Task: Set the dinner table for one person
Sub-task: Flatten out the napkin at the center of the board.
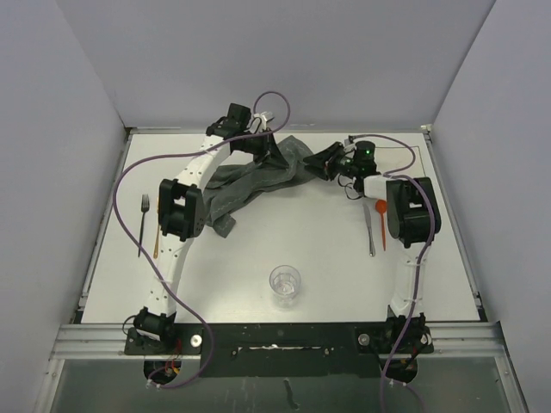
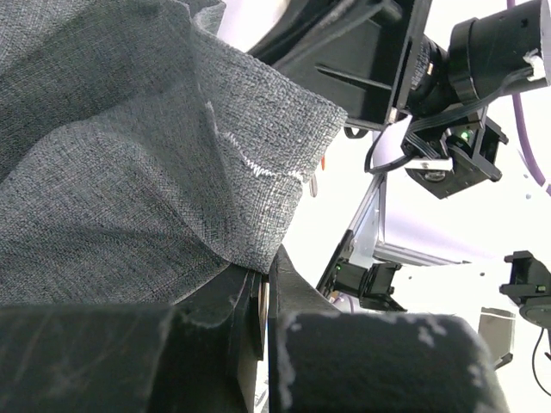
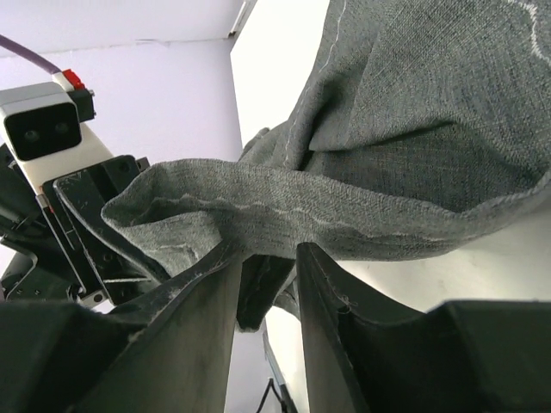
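A dark grey stitched cloth placemat (image 1: 250, 181) lies bunched at the back middle of the white dinner table (image 1: 327, 258). My left gripper (image 1: 265, 144) is shut on its upper edge; in the left wrist view the cloth (image 2: 129, 172) comes straight out of the closed jaws (image 2: 265, 268). My right gripper (image 1: 321, 161) is at the cloth's right edge. In the right wrist view its fingers (image 3: 269, 256) stand apart, with the stitched hem (image 3: 284, 211) lying across their tips and a fold hanging into the gap, not clamped.
A fork (image 1: 145, 205) and a thin orange utensil (image 1: 156, 234) lie at the left. A knife (image 1: 369, 231) and an orange spoon (image 1: 380, 211) lie at the right, close under my right arm. A clear glass (image 1: 285, 284) stands near the front middle.
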You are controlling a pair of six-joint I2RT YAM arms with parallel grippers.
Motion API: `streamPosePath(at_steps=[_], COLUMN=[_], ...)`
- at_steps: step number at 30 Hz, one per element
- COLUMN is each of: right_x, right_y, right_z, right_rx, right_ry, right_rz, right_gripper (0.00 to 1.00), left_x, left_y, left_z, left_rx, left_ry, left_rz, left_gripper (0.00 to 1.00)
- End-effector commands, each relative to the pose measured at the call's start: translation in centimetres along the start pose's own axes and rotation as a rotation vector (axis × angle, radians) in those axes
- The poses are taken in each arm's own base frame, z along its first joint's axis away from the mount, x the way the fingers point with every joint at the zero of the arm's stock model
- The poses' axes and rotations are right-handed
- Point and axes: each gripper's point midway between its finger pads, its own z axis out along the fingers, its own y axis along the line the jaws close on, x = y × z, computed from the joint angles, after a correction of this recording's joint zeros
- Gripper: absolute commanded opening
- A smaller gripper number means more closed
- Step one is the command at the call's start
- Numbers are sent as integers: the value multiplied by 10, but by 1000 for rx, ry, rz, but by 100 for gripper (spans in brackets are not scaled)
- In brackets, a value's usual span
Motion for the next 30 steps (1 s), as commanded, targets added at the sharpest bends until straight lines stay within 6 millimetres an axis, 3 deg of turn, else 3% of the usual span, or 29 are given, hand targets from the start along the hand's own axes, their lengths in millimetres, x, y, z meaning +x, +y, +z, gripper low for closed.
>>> streamPosePath(at_steps=[1,16,30], right_x=[-16,-12,-5], right_y=[34,68,73], right_z=[7,8,15], right_rx=[-104,-207,-218], right_ry=[-38,-23,-3], right_rz=[-66,-80,-76], right_gripper=[33,33,33], left_x=[-12,-9,-9], left_y=[-77,-73,-74], left_z=[-43,-37,-36], left_rx=[107,118,127], left_ry=[-80,-64,-58], left_rz=[159,143,141], left_gripper=[0,0,0])
